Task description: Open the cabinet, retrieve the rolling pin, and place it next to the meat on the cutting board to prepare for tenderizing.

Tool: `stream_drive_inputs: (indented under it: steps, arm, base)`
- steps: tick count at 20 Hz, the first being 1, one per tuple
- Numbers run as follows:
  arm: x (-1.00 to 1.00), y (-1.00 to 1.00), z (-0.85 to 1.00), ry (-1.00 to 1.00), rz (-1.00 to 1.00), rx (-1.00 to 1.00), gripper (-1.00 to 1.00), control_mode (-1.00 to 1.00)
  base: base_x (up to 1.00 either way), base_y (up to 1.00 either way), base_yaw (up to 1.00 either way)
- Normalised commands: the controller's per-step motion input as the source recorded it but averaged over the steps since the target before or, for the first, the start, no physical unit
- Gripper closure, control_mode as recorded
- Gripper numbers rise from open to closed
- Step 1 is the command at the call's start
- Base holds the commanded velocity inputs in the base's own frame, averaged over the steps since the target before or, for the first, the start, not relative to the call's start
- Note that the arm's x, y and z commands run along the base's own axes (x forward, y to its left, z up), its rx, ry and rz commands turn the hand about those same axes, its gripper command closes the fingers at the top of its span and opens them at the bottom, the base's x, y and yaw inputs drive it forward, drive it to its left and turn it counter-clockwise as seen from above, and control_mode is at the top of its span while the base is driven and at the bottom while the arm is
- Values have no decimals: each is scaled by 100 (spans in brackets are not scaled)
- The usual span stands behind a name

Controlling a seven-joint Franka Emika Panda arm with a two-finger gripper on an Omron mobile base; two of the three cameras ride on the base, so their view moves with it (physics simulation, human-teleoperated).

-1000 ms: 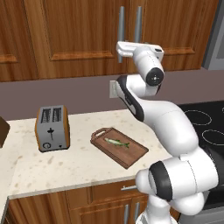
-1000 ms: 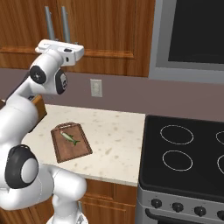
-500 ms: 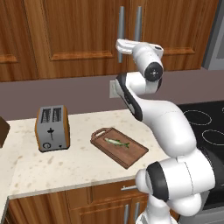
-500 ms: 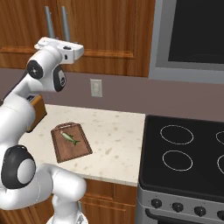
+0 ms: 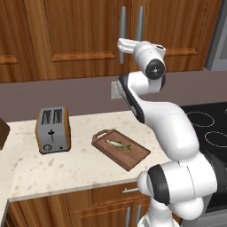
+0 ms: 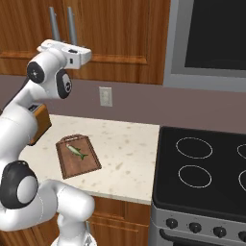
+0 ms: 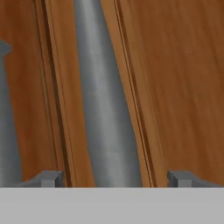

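1. Gripper (image 7: 116, 178) is up at the cabinet (image 5: 80, 40) doors, fingers spread wide with one of the silver bar handles (image 7: 105, 109) sitting right between the two tips. Not pinching it, there's wood showing on both sides of the bar.
2. In the hand view the second handle (image 7: 6, 118) runs along the left edge, and the seam between the two doors runs between the two bars.
3. From the left base view the hand (image 5: 126, 44) is pressed in close to the lower part of the handles, and both doors look shut.
4. Right base view has the same deal, hand (image 6: 72, 54) level with the bottom ends of the bars.
5. Down on the speckled counter (image 5: 66, 168) the cutting board (image 5: 128, 155) lies flat with its looped end pointing toward the toaster (image 5: 53, 130).
6. The meat (image 5: 118, 143) is lying on the board, roughly mid-board, a little toward the handle end.
7. Can't see the rolling pin anywhere, so can't tell where it is.
8. Stove (image 6: 202, 168) is to the right of the counter, and an outlet (image 6: 105, 96) is on the wall behind the board.
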Motion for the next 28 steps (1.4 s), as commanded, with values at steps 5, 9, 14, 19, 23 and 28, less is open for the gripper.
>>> stream_drive_inputs:
  steps: [5,9,14,19,23,28]
  arm:
    - [28,0,-13,0,0,0,100,-100]
    - [8,0,-10,1,0,-1,100,-100]
    - [-4,0,-10,0,0,0,100,-100]
    - [-36,0,-1,-4,3,-1,100,-100]
    - [-58,0,0,-7,3,0,100,-100]
    - [-61,0,0,-4,2,0,100,-100]
  base:
    - [0,0,0]
    - [0,0,0]
    - [0,0,0]
    - [0,0,0]
    - [0,0,0]
    - [0,0,0]
